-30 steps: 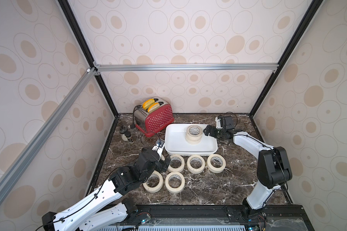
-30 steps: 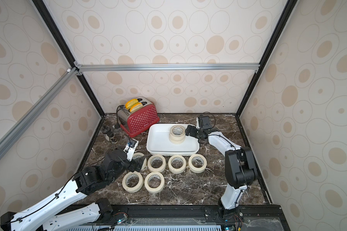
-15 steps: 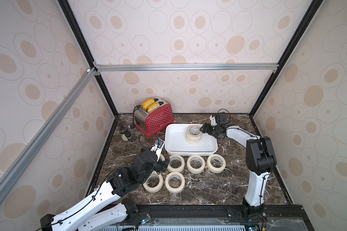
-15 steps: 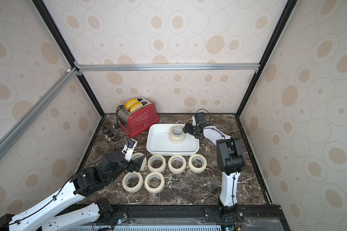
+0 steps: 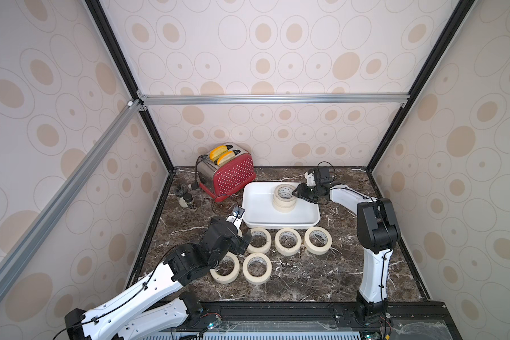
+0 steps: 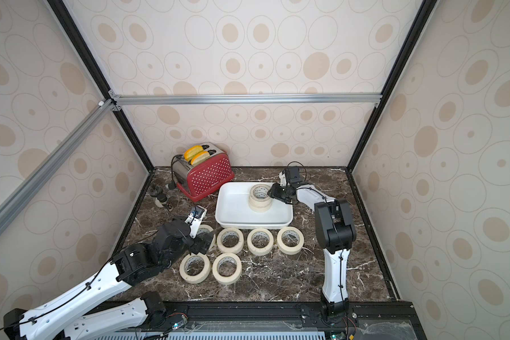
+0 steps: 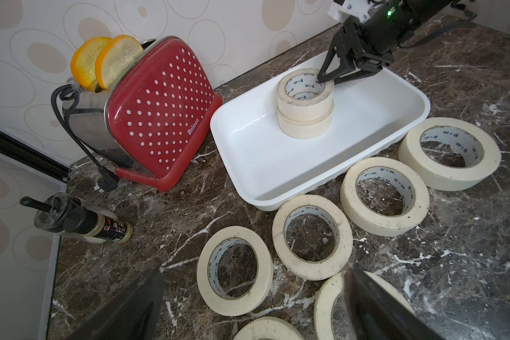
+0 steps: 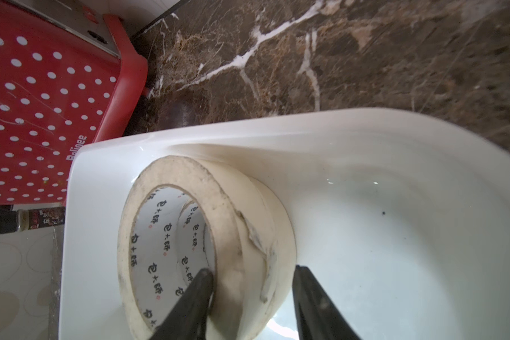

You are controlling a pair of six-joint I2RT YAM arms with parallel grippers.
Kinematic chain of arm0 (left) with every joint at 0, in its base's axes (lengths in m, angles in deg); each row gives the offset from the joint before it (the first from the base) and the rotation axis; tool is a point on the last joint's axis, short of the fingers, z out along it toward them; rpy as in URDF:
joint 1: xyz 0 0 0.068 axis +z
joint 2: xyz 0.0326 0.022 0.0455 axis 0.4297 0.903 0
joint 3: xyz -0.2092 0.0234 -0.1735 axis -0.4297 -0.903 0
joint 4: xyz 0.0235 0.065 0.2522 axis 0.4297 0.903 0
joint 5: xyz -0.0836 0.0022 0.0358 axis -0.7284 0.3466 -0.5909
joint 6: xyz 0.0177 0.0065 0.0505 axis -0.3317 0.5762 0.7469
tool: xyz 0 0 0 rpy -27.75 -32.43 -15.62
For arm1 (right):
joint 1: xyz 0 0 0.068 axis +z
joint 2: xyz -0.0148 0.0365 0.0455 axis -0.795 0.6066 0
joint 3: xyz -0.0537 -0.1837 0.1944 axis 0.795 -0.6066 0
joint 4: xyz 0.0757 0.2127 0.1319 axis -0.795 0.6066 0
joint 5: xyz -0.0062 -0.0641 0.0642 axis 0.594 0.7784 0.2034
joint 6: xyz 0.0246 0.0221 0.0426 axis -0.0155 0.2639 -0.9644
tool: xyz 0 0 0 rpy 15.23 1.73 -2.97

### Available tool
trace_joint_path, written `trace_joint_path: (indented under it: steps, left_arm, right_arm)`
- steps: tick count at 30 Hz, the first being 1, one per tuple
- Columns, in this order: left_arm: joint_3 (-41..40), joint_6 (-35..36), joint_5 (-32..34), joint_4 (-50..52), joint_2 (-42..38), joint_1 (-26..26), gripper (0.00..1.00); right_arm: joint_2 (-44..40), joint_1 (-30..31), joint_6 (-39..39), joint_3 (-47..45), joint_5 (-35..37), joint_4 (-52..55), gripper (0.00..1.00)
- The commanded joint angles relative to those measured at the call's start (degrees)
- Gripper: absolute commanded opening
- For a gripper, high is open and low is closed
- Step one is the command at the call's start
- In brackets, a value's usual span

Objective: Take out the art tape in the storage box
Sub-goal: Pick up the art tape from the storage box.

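The white storage box [image 5: 256, 206] holds two cream art tape rolls stacked on each other [image 5: 283, 196] [image 7: 305, 103]. My right gripper [image 5: 296, 193] [image 8: 252, 270] straddles the wall of the top roll [image 8: 227, 223]. One finger is inside the core against the wall, and the other stands just off the outer face, and the gripper is closing. Several more art tape rolls [image 5: 288, 241] lie flat on the marble in front of the box. My left gripper [image 5: 243, 235] [image 7: 253, 268] hangs wide open and empty over the left end of these rolls.
A red polka-dot toaster [image 5: 227, 176] with two slices in it stands left of the box, and its cord trails across the marble. Two small bottles [image 5: 186, 200] stand by the left wall. Patterned walls close in the back and both sides.
My right gripper has moved left from over the box's right end onto the stack. Its jaws have narrowed around the top roll's wall. The left arm has hardly moved.
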Motion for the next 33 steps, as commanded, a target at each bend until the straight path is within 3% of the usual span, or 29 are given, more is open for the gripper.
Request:
trace_joint_path:
  steps: [1, 8, 15, 27, 33]
  left_arm:
    - [2.4, 0.9, 0.6, 1.2, 0.7, 0.2, 0.99]
    - [2.5, 1.0, 1.0, 1.5, 0.7, 0.2, 0.99]
    - [2.4, 0.7, 1.2, 1.6, 0.2, 0.2, 0.99]
    - [2.5, 0.8, 1.2, 1.6, 0.3, 0.3, 0.99]
    - [2.5, 0.9, 1.1, 1.6, 0.5, 0.2, 0.99]
  right_arm:
    - [1.3, -0.1, 0.8, 1.8, -0.5, 1.1, 0.4]
    - [0.7, -0.1, 0.9, 1.7, -1.3, 1.1, 0.28]
    - [1.6, 0.0, 1.3, 2.3, -1.4, 1.9, 0.33]
    - [4.2, 0.6, 2.1, 5.6, -1.6, 3.8, 0.33]
    - [3.8, 0.8, 2.3, 5.6, -2.1, 4.1, 0.2]
